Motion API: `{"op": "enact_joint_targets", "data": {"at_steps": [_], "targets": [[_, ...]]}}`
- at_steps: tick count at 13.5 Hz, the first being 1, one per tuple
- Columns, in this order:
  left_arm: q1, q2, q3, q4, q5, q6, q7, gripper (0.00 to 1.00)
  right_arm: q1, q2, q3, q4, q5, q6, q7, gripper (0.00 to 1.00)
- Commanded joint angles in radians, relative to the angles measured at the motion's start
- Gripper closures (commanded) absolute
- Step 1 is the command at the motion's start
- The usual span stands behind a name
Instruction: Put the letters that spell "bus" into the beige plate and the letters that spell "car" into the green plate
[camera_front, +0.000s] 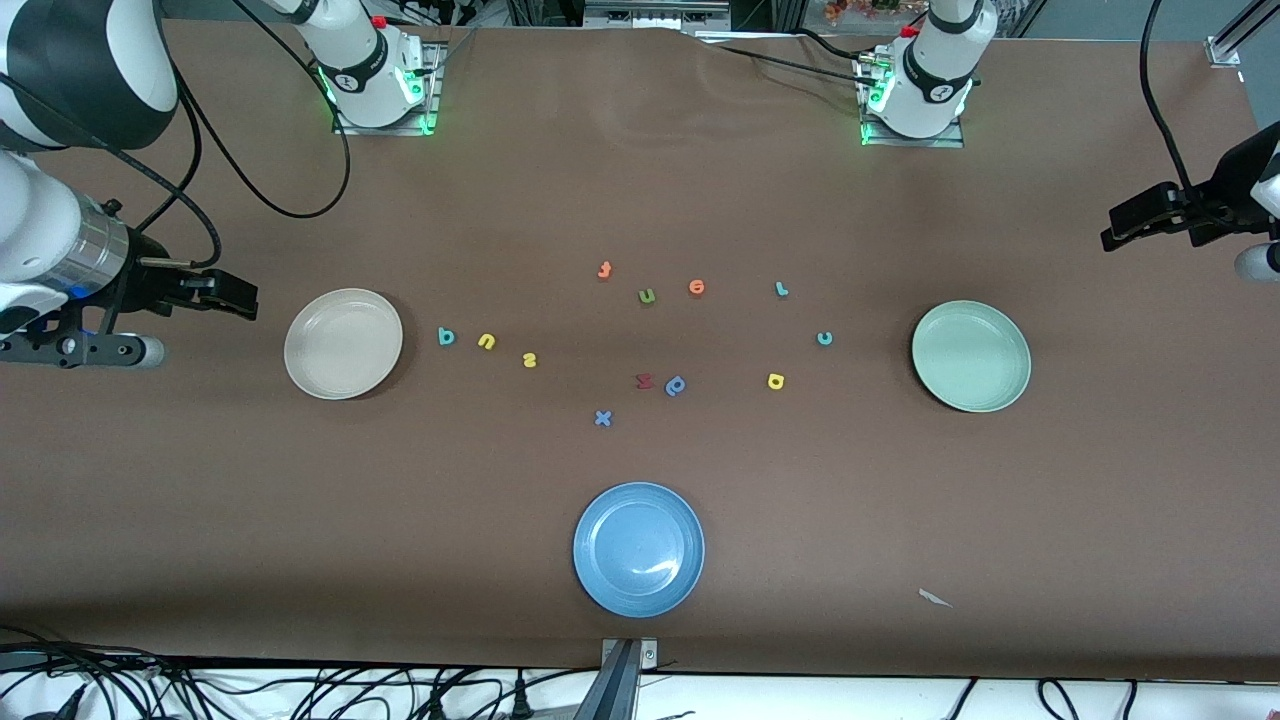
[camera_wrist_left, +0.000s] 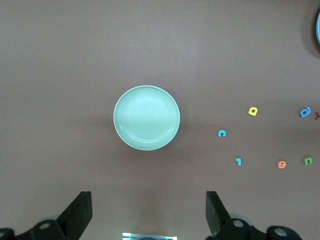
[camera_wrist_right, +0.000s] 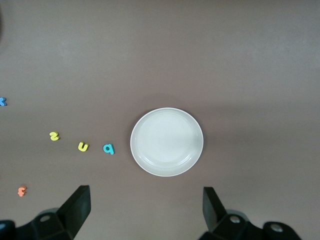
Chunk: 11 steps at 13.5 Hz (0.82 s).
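Observation:
The beige plate (camera_front: 343, 343) lies toward the right arm's end of the table. Beside it in a row are the teal b (camera_front: 446, 337), the yellow-orange u (camera_front: 487, 341) and the yellow s (camera_front: 529, 360). The green plate (camera_front: 971, 356) lies toward the left arm's end, with the teal c (camera_front: 824, 338), yellow a (camera_front: 776, 381) and light blue r (camera_front: 782, 289) beside it. Both plates hold nothing. My right gripper (camera_wrist_right: 145, 190) hangs open and high over the table by the beige plate. My left gripper (camera_wrist_left: 148, 196) hangs open and high by the green plate.
A blue plate (camera_front: 638, 548) sits near the table's front edge. Spare letters lie mid-table: orange f (camera_front: 604, 270), olive u (camera_front: 647, 295), orange e (camera_front: 697, 288), a red letter (camera_front: 645, 380), blue p (camera_front: 676, 385), blue x (camera_front: 602, 418). A paper scrap (camera_front: 935, 598) lies near the front edge.

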Motion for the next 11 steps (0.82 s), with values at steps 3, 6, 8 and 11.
{"op": "enact_joint_targets", "data": {"at_steps": [3, 6, 8, 11], "targets": [[0.005, 0.005, 0.002, 0.020, -0.014, -0.019, -0.003, 0.00, 0.000, -0.003, -0.001, -0.001, 0.015, 0.001, -0.004, 0.01], [0.004, 0.007, 0.002, 0.021, -0.014, -0.019, -0.003, 0.00, 0.000, -0.003, -0.001, -0.003, 0.015, -0.002, -0.003, 0.01], [0.004, 0.007, 0.002, 0.021, -0.013, -0.018, -0.003, 0.00, 0.007, -0.003, -0.001, -0.003, 0.006, -0.007, -0.003, 0.01], [0.002, 0.007, 0.000, 0.021, -0.013, -0.018, -0.003, 0.00, 0.009, 0.006, -0.001, -0.006, 0.002, -0.002, -0.003, 0.01]]}}
